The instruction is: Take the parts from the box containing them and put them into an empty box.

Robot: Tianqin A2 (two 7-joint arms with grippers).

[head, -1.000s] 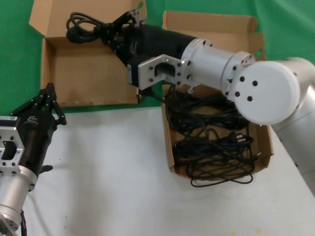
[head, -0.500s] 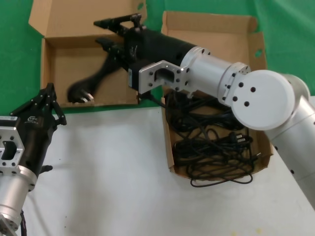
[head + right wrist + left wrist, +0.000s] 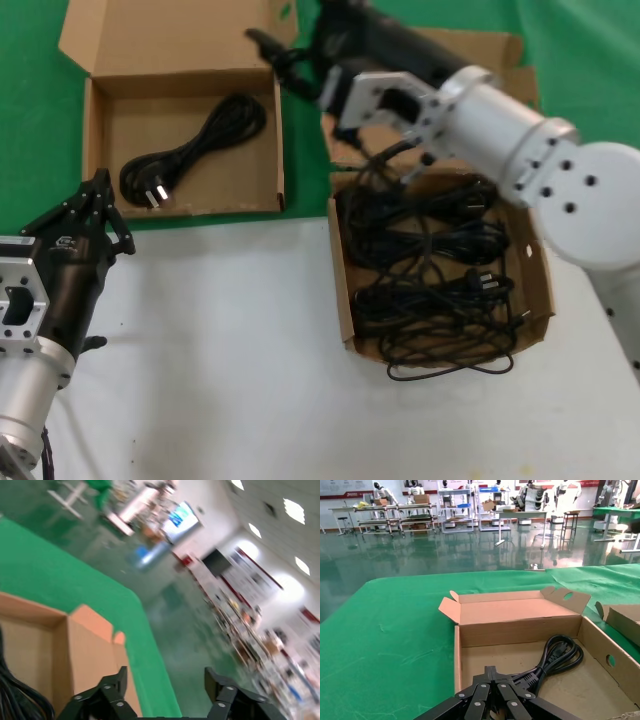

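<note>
Since a moment ago the right gripper (image 3: pixel 275 55) has let go of one cord (image 3: pixel 190 152) and pulled back over the boxes' far edge, jaws apart and empty. That cord lies diagonally in the left box (image 3: pixel 95 140). The remaining cords (image 3: pixel 430 280) lie tangled in the right box (image 3: pixel 342 300), nearer the right arm and toward the robot from its gripper; the left gripper (image 3: pixel 95 210) waits by the left box's near corner, its fingers drawn together.

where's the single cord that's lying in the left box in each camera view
Head view: the cord lies diagonally in the left box, upper left of the picture.
Left wrist view: it lies on the box floor, just beyond the left gripper.
Right wrist view: not identifiable.
Shared landmark: the box's raised lid.
</note>
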